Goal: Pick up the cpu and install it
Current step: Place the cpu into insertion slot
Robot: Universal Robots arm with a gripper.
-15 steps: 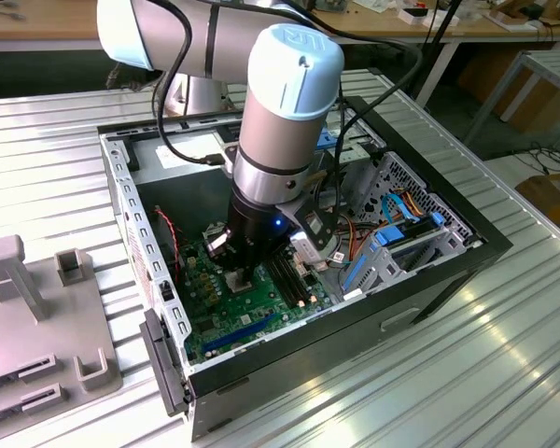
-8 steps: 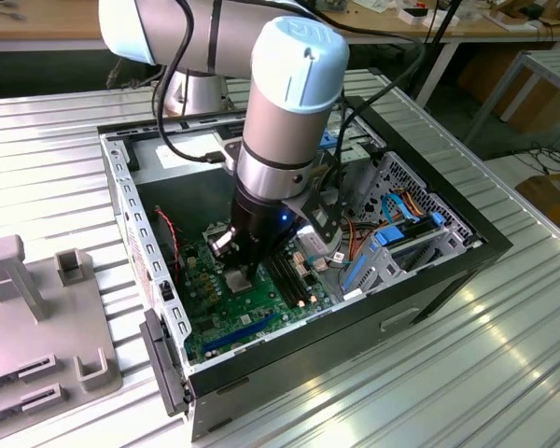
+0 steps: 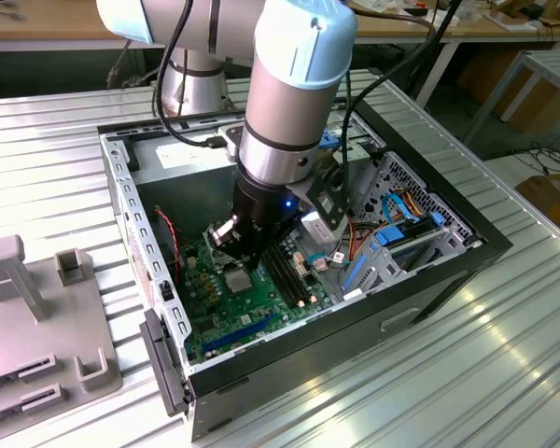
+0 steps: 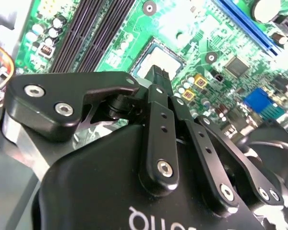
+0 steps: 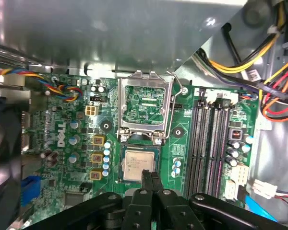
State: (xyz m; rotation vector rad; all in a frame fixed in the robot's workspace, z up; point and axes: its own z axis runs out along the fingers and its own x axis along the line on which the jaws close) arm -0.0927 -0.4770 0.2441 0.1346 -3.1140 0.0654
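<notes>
Slatted metal table (image 3: 504, 373), carrying an open desktop computer case (image 3: 429, 280) and, at the exterior view's left, a grey plastic fixture (image 3: 37, 317) with upright posts. The robot arm (image 3: 289, 103) reaches down from above into the case, its wrist standing over the green motherboard (image 5: 62, 143).

On the board, in the first wrist view: two pairs of long black memory slots (image 5: 209, 143) run side by side, with bundles of coloured cables beyond them. Beside the slots, the metal load plate (image 5: 143, 77) of the processor socket is swung open on its hinge, the board visible through its window.

The gripper (image 5: 150, 176) hangs low over the socket. In both wrist views its two black fingers are pressed together at the tips, with nothing pinched between them.

The cpu (image 5: 137, 160) — a small square with a dull silver top — lies flat in the socket next to the raised plate. The closed fingertips sit over its near edge; whether they touch the metal cannot be told.
</notes>
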